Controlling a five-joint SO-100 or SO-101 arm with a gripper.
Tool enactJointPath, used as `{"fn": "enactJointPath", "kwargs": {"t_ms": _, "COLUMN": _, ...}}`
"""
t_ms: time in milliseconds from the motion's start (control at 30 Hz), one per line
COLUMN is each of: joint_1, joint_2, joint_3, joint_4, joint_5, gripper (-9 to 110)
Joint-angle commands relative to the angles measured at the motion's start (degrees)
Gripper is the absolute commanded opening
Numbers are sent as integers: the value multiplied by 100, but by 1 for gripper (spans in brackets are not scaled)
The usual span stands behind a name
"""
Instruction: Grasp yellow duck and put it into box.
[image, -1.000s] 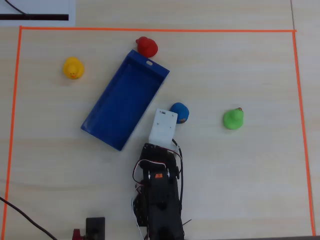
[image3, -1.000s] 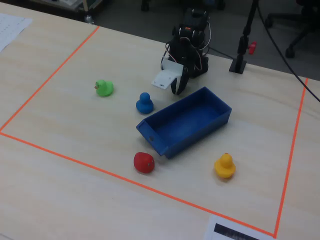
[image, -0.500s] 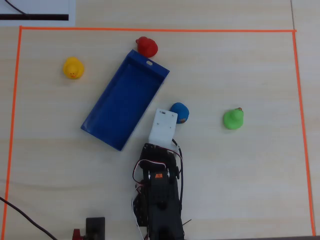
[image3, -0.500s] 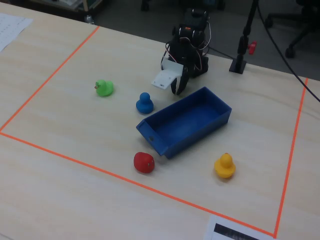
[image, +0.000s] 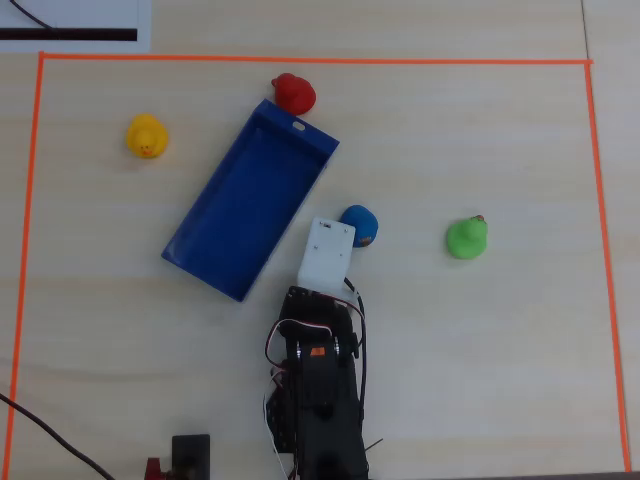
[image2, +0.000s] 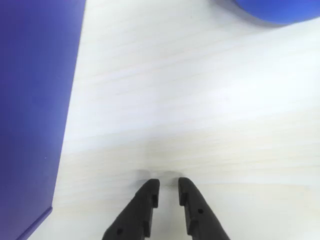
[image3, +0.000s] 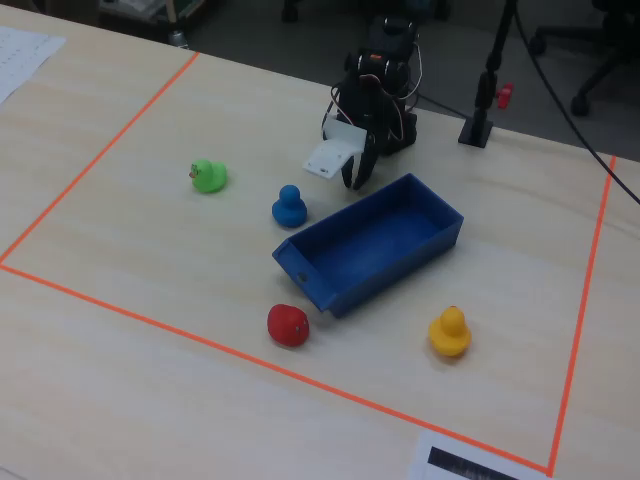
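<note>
A pale wooden table (image: 480, 340) carries an orange tape frame (image: 300, 60); inside it lie four ducks and the box (image: 250, 200). The duck (image: 146, 136) sits near the frame's upper left corner in the overhead view, apart from the box and on its far side from the arm. The gripper (image2: 166, 192) hangs low over bare wood between the box and a blue duck (image: 360, 225), jaws nearly closed and empty. The reach probably needs lifting over the box wall, opening wide, then descending squarely around the duck's body.
</note>
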Motion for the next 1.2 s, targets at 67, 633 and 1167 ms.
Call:
{"fn": "enactJointPath", "kwargs": {"t_ms": 67, "joint_1": 0, "joint_2": 0, "joint_3": -35, "joint_4": 158, "joint_5": -53, "gripper": 2}}
{"fn": "enactJointPath", "kwargs": {"t_ms": 633, "joint_1": 0, "joint_2": 0, "joint_3": -35, "joint_4": 158, "joint_5": -53, "gripper": 1}}
{"fn": "enactJointPath", "kwargs": {"t_ms": 1167, "joint_1": 149, "joint_2": 0, "joint_3": -35, "joint_4": -18, "joint_5": -677, "gripper": 37}}
